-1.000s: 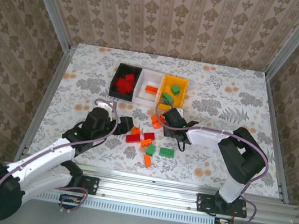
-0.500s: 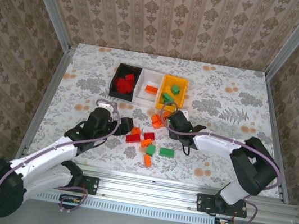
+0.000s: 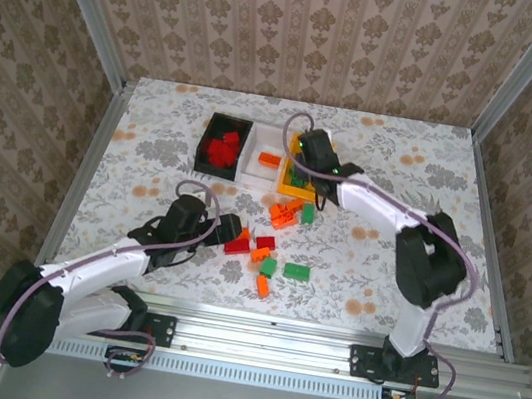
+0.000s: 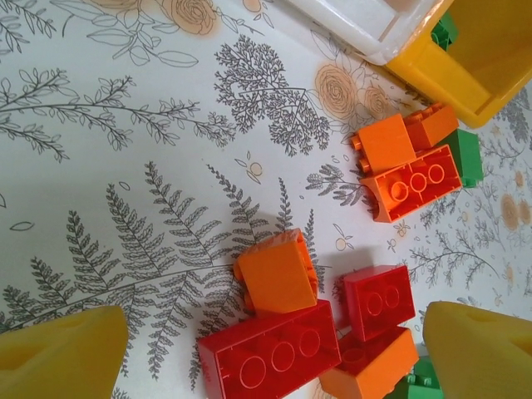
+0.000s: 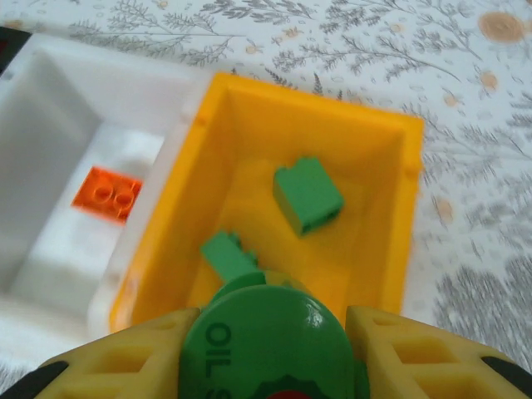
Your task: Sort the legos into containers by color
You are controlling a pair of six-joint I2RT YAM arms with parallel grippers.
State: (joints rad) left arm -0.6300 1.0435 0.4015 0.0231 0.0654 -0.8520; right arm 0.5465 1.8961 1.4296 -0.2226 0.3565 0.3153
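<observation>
Loose legos (image 3: pixel 263 250) lie on the table (image 3: pixel 386 269).
The right gripper (image 5: pixel 270 353) clamps a round green piece (image 5: pixel 264 328), cut off below, over the yellow bin (image 5: pixel 399 166) with two green bricks (image 5: pixel 307 198). The white bin (image 5: pixel 50 91) holds one orange brick (image 5: pixel 105 193) and the black bin (image 3: pixel 202 154) holds red bricks (image 3: pixel 222 147). The left gripper (image 4: pixel 273 349) gapes above the legos.

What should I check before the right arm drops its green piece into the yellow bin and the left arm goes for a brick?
1. The right gripper hangs over the yellow bin: ok.
2. The green round piece is clamped in it: ok.
3. Colour match, the bin holds green bricks: ok.
4. Bare floor in the bin for the drop: ok.
5. The left gripper is open above the long red brick: ok.
6. That brick is free of neighbours: not ok, an orange brick sits against it.
</observation>
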